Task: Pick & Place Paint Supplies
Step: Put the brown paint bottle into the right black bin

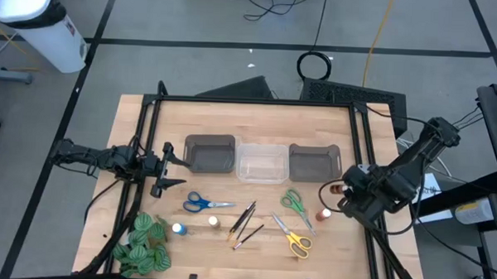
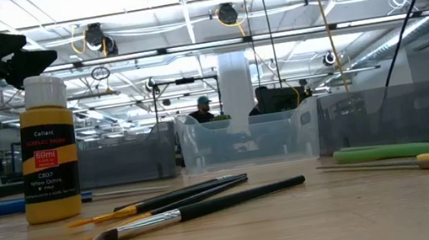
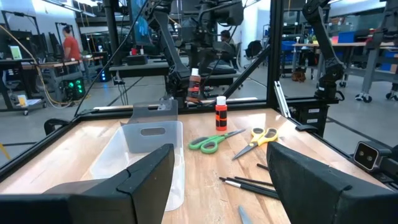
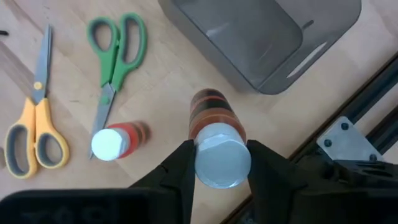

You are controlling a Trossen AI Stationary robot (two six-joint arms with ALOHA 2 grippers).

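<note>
The right gripper (image 4: 217,163) is gripping a brown bottle (image 4: 214,127): its jaws are pressing on either side of the bottle's pale cap end, part closed to that width, and the bottle's long axis is running straight out from between the jaws, away from the wrist. In the high view the right gripper (image 1: 344,192) is holding the bottle (image 1: 336,190) clear of the surface (image 1: 228,255), near the right edge, just beside the near right corner of the right grey bin (image 1: 314,163). That is the relation the coming move appears to depend on: the bin lies just beyond and inboard of the bottle's far end, so a short carry along the bottle's own axis should bring it over the bin's open top. Farther out on the surface, an orange bottle (image 4: 118,140) is standing beside the blade tips of the green scissors (image 4: 114,56), with the yellow scissors (image 4: 34,121) past them; all are nearer the right arm than the left. The clear bin (image 1: 262,163) is sitting at the centre of the row, the left grey bin (image 1: 210,153) beyond it. The left gripper (image 1: 169,168) is waiting at the left edge of the surface, jaws standing wide apart and empty, pointing across the surface; the blue scissors (image 1: 200,203) and the brushes (image 1: 244,223) are lying nearer to it.
</note>
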